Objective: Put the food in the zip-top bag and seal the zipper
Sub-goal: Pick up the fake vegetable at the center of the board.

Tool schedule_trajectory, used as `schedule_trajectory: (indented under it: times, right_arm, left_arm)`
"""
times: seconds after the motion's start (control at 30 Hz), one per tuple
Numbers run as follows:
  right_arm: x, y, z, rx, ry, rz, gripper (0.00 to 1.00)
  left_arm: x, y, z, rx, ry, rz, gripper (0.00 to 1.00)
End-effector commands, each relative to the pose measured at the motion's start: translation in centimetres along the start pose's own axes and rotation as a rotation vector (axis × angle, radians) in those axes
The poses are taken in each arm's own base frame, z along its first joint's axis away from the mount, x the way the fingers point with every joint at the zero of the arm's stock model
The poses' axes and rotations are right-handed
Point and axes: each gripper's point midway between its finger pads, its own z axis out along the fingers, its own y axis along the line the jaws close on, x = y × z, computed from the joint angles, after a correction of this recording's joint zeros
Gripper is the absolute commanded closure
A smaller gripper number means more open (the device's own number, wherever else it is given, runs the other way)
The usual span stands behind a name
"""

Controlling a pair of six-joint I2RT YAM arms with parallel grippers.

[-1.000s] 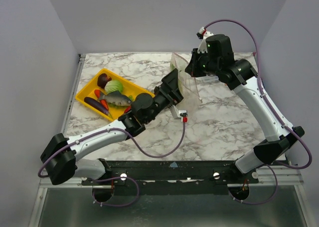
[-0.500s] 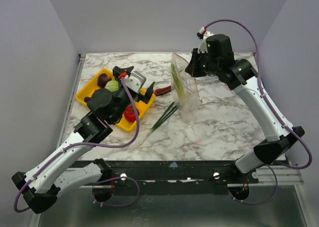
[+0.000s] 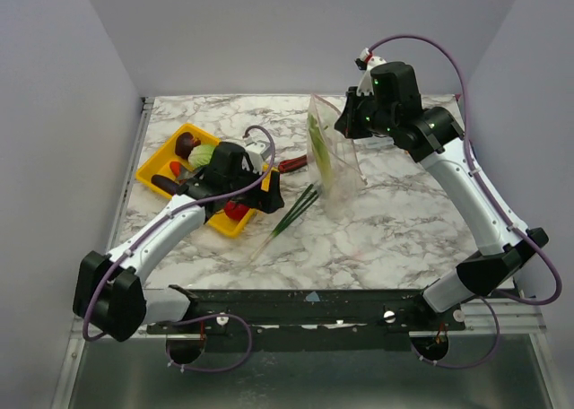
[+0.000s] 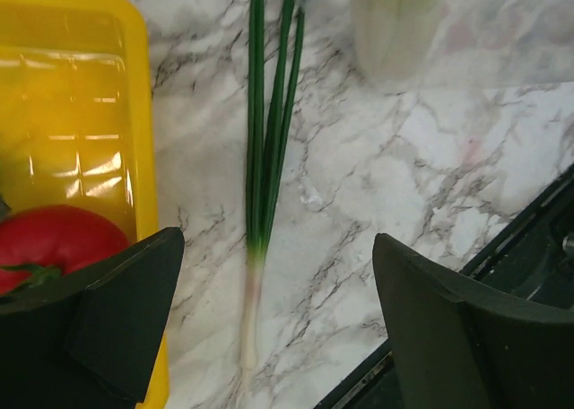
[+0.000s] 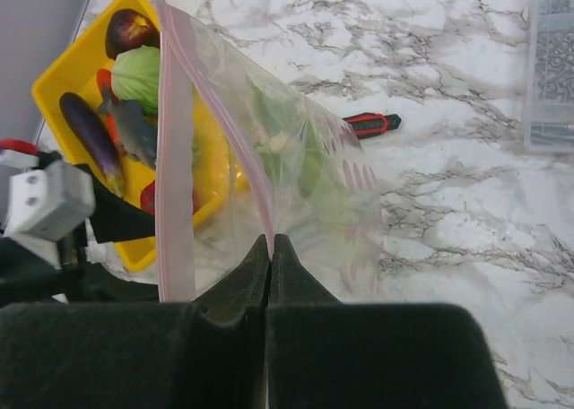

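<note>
My right gripper [image 3: 352, 125] is shut on the mouth edge of the clear zip-top bag [image 3: 336, 162] and holds it upright and open; the wrist view shows the jaws [image 5: 271, 243] pinching the pink zipper [image 5: 175, 185]. Green food lies inside the bag [image 5: 300, 162]. Long green stalks [image 3: 294, 210] lie on the marble beside the bag and show in the left wrist view [image 4: 266, 158]. My left gripper [image 3: 263, 187] is open and empty above the right edge of the yellow tray [image 3: 157, 162], with the stalks between its fingers [image 4: 117, 319]. The tomato [image 4: 54, 243], fish [image 5: 134, 126] and eggplant [image 5: 85, 131] lie in the tray.
A green cabbage [image 5: 143, 73] and a dark round item [image 5: 130, 32] also sit in the tray. A red-handled tool [image 3: 291, 165] lies between tray and bag. A rigid clear compartment box [image 5: 552, 68] stands at the far right. The table's front edge [image 4: 502, 274] is close to the stalks.
My left arm has drawn back from the bag mouth to the tray's right edge, uncovering the stalks on the table. The right gripper keeps hold of the bag in the same place.
</note>
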Motion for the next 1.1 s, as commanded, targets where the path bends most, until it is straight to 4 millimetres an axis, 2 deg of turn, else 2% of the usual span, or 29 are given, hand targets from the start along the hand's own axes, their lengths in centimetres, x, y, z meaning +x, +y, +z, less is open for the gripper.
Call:
schedule_trajectory:
  times: [0.0,0.1,0.27,0.43,0.67,0.83,1.0,1.07]
  right_arm:
    - [-1.0,0.1,-1.9,0.011,-0.045,-0.004,1.0]
    - [-1.0,0.1,-2.2,0.009,-0.046,-0.005,1.0]
    - [-0.9,-0.4,-2.9,0.032,-0.051,-0.014,1.0]
    - [-0.7,-0.6,-3.2,0.035,-0.054,-0.016,1.0]
    - [-0.3,-0.4,-2.9,0.021,-0.046,-0.008,1.0]
    - [-0.2,-0.4,-3.0,0.022,-0.043,-0.006,1.0]
    - [0.0,-0.8,-3.0,0.04,-0.041,0.001,1.0]
    - [0.1,-1.0,-2.9,0.054,-0.044,0.005,1.0]
  left_arm:
    - [1.2,0.9,3.4,-0.076,-0.006,0.005,0.14]
    - [1.0,1.0,6.2,-0.086,-0.033,0.024,0.14]
    - [2.9,1.5,9.8,-0.182,0.079,0.066,0.14]
    - [5.5,2.7,11.4,-0.282,0.11,0.062,0.19]
    - [8.7,3.1,13.2,-0.344,0.218,0.063,0.29]
    - [10.1,4.1,13.7,-0.426,0.285,0.089,0.44]
    - [9.3,4.3,12.1,-0.492,0.248,0.116,0.85]
    - [8.4,3.9,10.7,-0.49,0.222,0.115,0.95]
